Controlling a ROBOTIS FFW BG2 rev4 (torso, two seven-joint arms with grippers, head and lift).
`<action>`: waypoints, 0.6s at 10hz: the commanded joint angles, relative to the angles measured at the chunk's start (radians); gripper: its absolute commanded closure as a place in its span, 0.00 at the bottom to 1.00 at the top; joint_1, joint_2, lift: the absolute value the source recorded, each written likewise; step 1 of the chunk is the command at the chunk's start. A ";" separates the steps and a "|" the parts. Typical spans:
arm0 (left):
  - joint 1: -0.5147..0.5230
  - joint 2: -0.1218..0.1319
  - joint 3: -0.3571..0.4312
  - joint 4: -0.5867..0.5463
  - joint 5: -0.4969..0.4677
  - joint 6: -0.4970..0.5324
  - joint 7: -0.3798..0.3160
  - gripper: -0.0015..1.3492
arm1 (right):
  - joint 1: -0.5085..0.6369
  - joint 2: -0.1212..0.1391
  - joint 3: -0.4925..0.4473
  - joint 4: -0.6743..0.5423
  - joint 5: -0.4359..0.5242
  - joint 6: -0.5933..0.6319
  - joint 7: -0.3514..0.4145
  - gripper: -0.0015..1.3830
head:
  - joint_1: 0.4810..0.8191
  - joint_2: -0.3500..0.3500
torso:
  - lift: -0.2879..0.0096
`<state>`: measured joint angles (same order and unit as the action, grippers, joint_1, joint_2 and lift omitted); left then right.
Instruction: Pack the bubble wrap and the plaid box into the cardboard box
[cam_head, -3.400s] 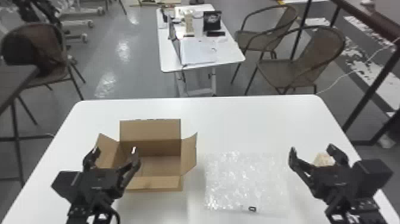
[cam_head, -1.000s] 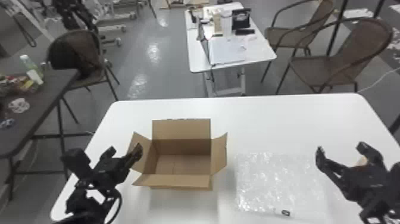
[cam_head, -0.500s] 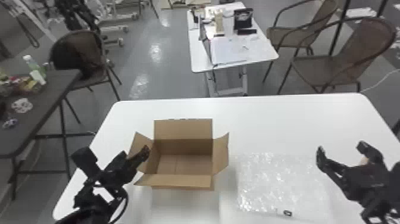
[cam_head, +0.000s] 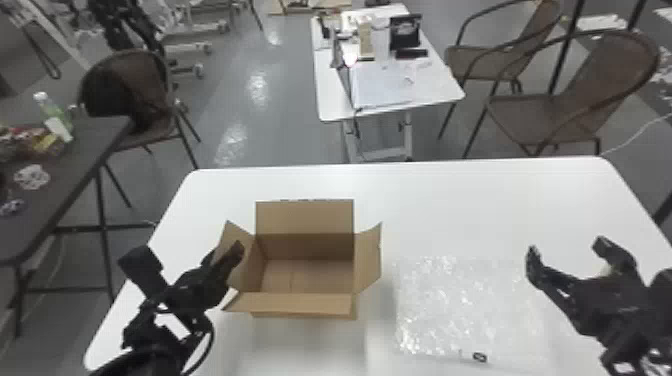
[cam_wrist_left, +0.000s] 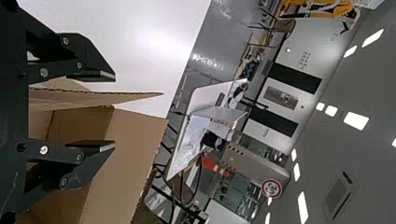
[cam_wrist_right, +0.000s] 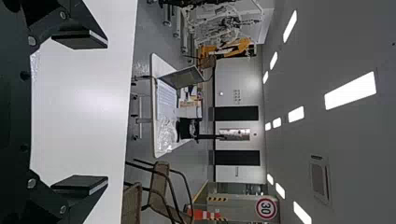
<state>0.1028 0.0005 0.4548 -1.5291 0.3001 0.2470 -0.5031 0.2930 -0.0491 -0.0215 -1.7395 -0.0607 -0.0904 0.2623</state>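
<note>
You have a dark table (cam_head: 85, 140) at left, holding a green bottle (cam_head: 56, 114); a brown chair (cam_head: 145, 82) stands behind. Ahead of you, a small white table (cam_head: 445, 92) carries papers (cam_head: 375, 90) and an open laptop (cam_wrist_right: 190, 77). Two wicker chairs (cam_head: 555, 117) stand right of it. Your left wrist view also has an orange traffic cone (cam_wrist_left: 215, 166).

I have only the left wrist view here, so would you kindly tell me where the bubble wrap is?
Observer: The bubble wrap lies spread on the white table, to the robot's right of the cardboard box.

Operator: Thank you. Is anything already inside the box?

Observer: In the head view, nothing lies on the part of its floor that shows.

Operator: And where is the right gripper?

Observer: The right gripper is beyond the bubble wrap's right side, its fingers spread apart.
</note>
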 joint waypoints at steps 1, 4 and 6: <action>0.000 -0.003 -0.002 -0.002 -0.004 -0.003 0.000 0.64 | 0.000 0.000 0.000 0.000 -0.002 0.000 0.002 0.18 | 0.63 0.77 | 0.91; 0.000 -0.003 -0.005 -0.003 -0.007 -0.003 0.000 0.70 | 0.000 -0.002 0.000 0.002 -0.004 0.004 0.002 0.18 | 0.63 0.76 | 0.91; 0.001 -0.003 -0.007 -0.006 -0.015 -0.002 0.000 0.78 | 0.000 -0.002 0.000 0.002 -0.004 0.006 0.003 0.18 | 0.63 0.76 | 0.91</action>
<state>0.1036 0.0000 0.4490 -1.5346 0.2868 0.2446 -0.5021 0.2930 -0.0506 -0.0215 -1.7380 -0.0644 -0.0846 0.2662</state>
